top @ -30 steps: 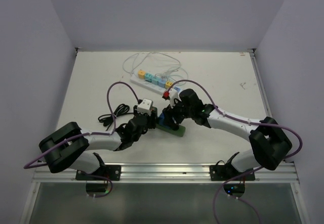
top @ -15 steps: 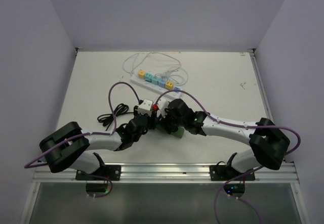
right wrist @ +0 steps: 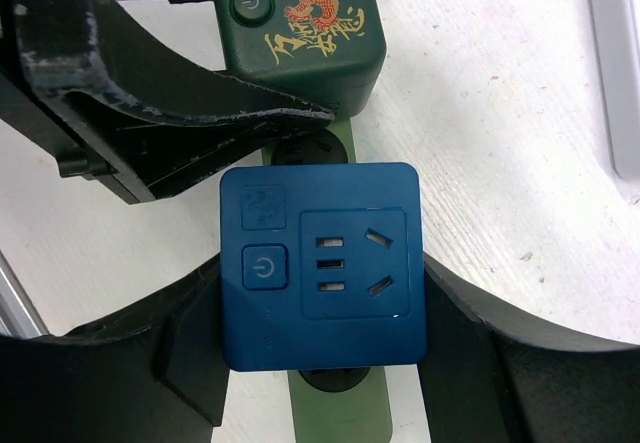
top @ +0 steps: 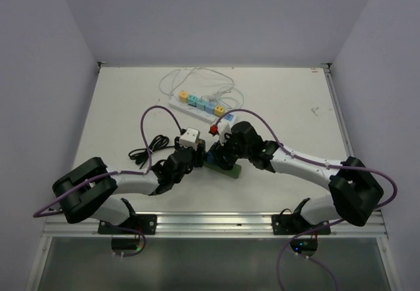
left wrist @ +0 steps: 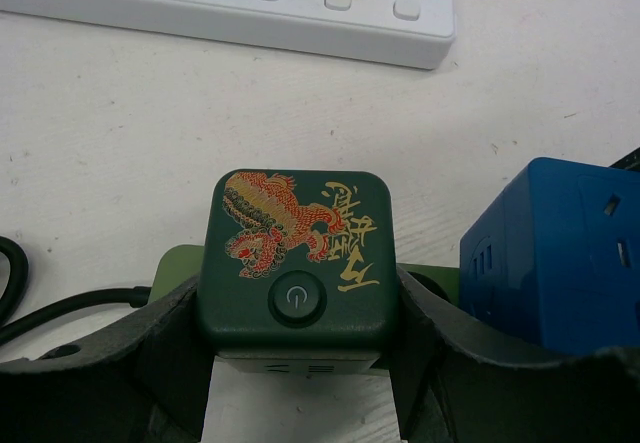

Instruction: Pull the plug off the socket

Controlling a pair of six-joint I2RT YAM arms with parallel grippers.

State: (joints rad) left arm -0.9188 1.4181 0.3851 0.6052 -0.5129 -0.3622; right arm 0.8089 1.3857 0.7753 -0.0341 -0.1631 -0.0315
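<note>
Your left claw (left wrist: 300,328) gripped the dark green dragon-printed cube plug (left wrist: 295,253), and your right claw (right wrist: 325,333) gripped the blue cube plug (right wrist: 320,263) beside it. Both sat on the green socket strip (right wrist: 345,413) on the white bench (left wrist: 120,113)

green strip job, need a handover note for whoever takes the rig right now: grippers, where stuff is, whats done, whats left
Left gripper: closed on the green cube, one finger on each side.
Right gripper: closed on the blue cube in the same way.
Where: both cubes sit side by side on the green strip; the white power strip lies behind them.
Done: both grips look set.
Left: neither cube looks pulled free. Probably hold one side down and lift the other off.
</note>
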